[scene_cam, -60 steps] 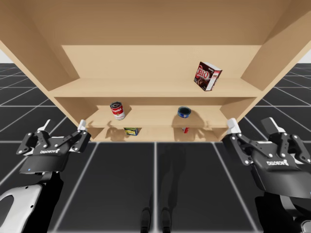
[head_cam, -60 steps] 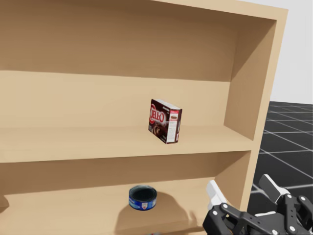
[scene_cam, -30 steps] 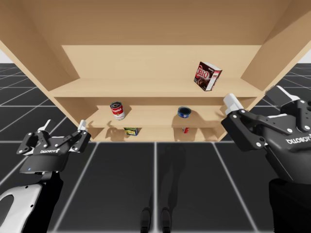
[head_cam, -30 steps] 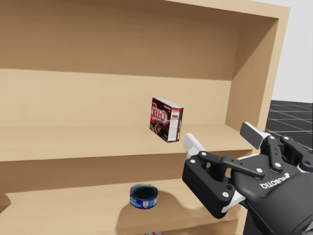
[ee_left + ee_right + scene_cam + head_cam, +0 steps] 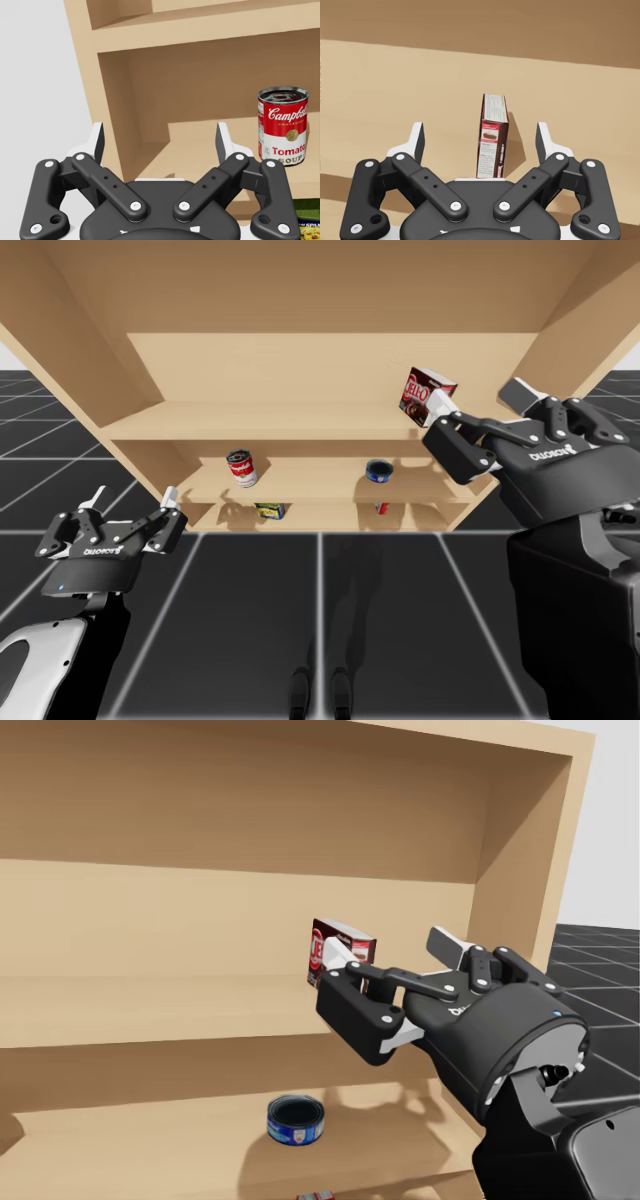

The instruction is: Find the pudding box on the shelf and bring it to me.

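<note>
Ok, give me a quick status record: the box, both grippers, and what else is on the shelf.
pudding box: standing on the shelf's upper board, toward its right end
right gripper: open, raised to the box, which is ahead, in line with the gap
left gripper: open, low, before the shelf's left side
middle board: red and white can left, blue can right
grasp: not yet made

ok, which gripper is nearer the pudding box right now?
Right. My right gripper is open at the pudding box, which stands just ahead between its fingers, ungripped. My left gripper hangs low at the lower left corner of the shelf, well away.
</note>
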Robot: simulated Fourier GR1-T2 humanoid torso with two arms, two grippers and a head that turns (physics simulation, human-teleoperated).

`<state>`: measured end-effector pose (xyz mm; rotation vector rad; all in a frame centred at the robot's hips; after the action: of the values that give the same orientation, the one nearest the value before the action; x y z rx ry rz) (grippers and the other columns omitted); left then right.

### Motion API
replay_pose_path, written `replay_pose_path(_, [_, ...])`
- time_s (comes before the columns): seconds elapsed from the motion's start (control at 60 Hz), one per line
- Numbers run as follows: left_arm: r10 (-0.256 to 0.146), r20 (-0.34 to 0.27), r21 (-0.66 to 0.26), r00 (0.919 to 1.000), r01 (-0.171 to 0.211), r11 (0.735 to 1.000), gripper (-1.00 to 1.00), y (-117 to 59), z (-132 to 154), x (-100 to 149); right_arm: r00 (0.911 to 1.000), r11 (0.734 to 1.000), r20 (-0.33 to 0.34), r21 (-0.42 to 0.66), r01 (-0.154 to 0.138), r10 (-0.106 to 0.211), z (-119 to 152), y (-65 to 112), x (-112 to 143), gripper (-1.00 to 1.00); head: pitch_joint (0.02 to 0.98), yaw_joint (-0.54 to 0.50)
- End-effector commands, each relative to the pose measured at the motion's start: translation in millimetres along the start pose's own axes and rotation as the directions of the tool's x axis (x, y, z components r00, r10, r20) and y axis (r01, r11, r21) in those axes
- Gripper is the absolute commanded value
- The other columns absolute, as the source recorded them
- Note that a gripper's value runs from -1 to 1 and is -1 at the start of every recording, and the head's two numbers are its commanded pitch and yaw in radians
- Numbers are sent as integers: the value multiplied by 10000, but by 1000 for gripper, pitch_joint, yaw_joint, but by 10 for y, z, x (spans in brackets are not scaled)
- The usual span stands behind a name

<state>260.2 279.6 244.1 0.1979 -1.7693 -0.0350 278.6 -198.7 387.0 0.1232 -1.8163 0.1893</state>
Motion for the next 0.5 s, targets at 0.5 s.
replay_pose_path(0.5, [60,18,7,10000,-60,10000,-1000,19,1,8,9736,9992,-2262,-318,245,-311,-718,39,-299,-1000,284,-274])
